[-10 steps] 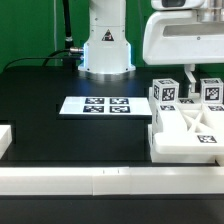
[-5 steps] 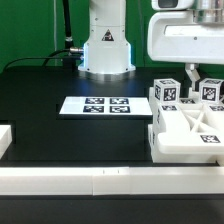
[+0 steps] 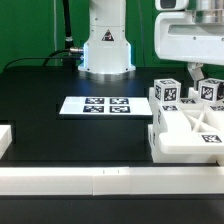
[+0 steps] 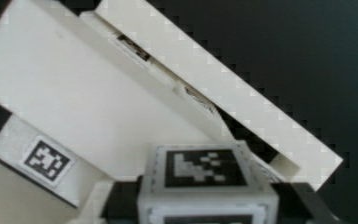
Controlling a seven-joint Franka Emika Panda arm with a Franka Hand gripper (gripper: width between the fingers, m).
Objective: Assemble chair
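Tool [image 3: 193, 72] hung at two o'clock, jaws part open over chair parts [image 3: 188, 130], grip unclear, marker board [image 3: 96, 105] at centre on black desk [image 3: 60, 135].

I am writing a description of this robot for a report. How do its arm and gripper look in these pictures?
In the exterior view the arm is white and rounded, with a blue-lit spot on its base and black cables behind it. The gripper hangs from a boxy white housing with a grey part on top; one thin pale finger shows below. The fingertips cannot be made out clearly.
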